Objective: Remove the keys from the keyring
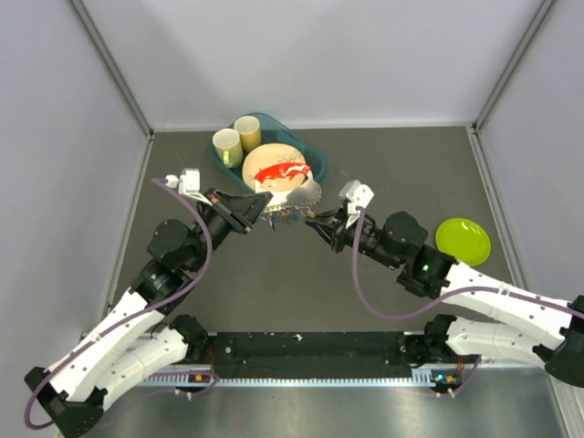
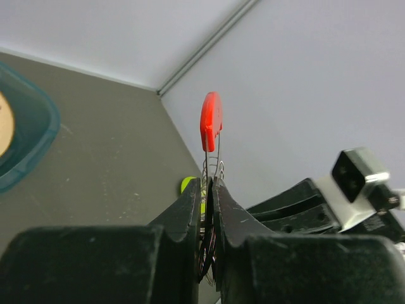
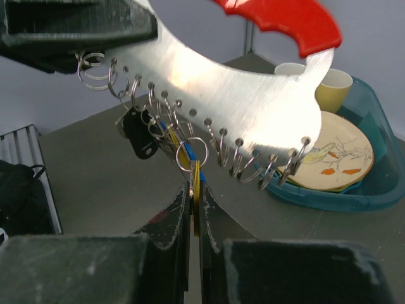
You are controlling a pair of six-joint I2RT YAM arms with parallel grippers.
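Note:
The keyring [image 1: 290, 189] is a silver crescent plate [image 3: 234, 95] with a red upper edge [image 3: 285, 19] and small wire rings along its lower rim, held up above the table. My left gripper [image 1: 265, 203] is shut on one end of it; in the left wrist view the red edge [image 2: 211, 120] sticks up past that gripper [image 2: 211, 183]. The keys [image 1: 279, 217] hang from the rings: a black-headed one [image 3: 140, 136], a blue one [image 3: 185, 149] and a yellow one [image 3: 197, 175]. My right gripper [image 3: 197, 190] is shut on the yellow key from below.
Behind the keyring stands a teal tub [image 1: 217, 164] holding a painted plate [image 3: 335, 158] and two pale yellow cups [image 1: 247, 130]. A lime-green plate [image 1: 463, 241] lies on the dark table at the right. Grey walls close in the table on three sides.

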